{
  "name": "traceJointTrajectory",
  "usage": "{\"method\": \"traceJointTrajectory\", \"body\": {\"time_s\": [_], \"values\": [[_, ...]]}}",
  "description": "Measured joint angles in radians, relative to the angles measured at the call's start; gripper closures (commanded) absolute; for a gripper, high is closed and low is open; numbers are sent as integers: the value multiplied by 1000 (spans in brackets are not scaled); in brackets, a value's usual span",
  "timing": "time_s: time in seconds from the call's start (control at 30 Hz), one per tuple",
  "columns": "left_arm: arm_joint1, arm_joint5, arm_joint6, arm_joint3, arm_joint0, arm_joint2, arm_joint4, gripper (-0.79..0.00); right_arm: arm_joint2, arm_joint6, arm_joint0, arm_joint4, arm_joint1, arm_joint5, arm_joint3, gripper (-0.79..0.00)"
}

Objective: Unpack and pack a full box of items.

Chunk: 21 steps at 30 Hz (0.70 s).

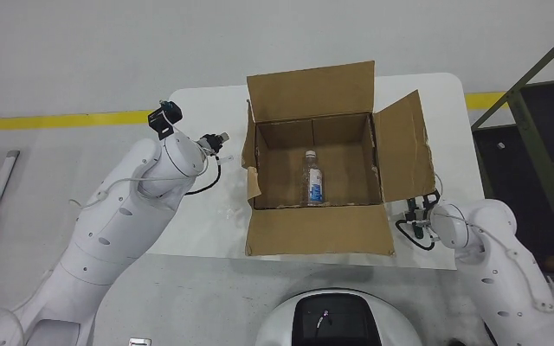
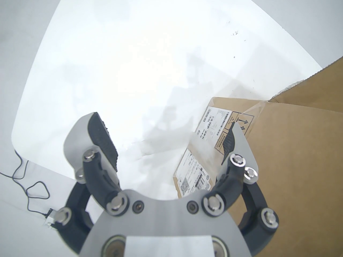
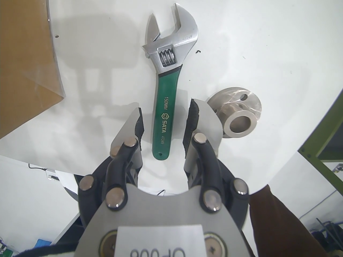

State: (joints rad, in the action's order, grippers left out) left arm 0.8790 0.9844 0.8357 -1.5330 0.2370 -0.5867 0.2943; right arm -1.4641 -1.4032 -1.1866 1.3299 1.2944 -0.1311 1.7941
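Starting at the left, the left gripper (image 2: 166, 135) hangs over bare tabletop (image 1: 204, 105) just beside the left wall of the box (image 1: 316, 230). Its fingers are spread wide and hold nothing. That wall carries printed labels, and its short flap looks torn.

The box sits open in the middle with all flaps folded outward. A single clear bottle (image 1: 313, 177) lies on its floor, towards the near side.

Right of the box, a green-handled wrench (image 3: 167, 62) lies flat on the tabletop with its head pointing away from the arm. The right gripper (image 3: 165, 116) is over the wrench, its fingers parted on either side of the handle and not closed on it. A metal flange (image 3: 237, 113) rests just beside the outer finger.

One item is in the box and two are out, so the task looks to be partway through. These views cannot settle whether this is the unpacking or the packing stage. If unpacking, only the bottle remains to be lifted out. If packing, the wrench and flange are left to go in.

The splayed right flap (image 1: 403, 147) stands between those two items and the box opening, so anything carried across would have to clear it. The flange sits close enough that the outer finger could nudge it.
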Motion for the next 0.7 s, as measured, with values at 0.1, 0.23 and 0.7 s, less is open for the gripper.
{"method": "traceJointTrajectory", "body": {"time_s": [0.1, 0.23, 0.7], "values": [[0, 0, 0, 0, 0, 0, 0, -785, 2, 3, 0, 0, -1, 0, -6, -372], [0, 0, 0, 0, 0, 0, 0, -785, 4, 5, 0, -1, -1, 0, -13, -369], [0, 0, 0, 0, 0, 0, 0, -785, 4, 2, -1, -8, -5, -7, -6, -342]]}}
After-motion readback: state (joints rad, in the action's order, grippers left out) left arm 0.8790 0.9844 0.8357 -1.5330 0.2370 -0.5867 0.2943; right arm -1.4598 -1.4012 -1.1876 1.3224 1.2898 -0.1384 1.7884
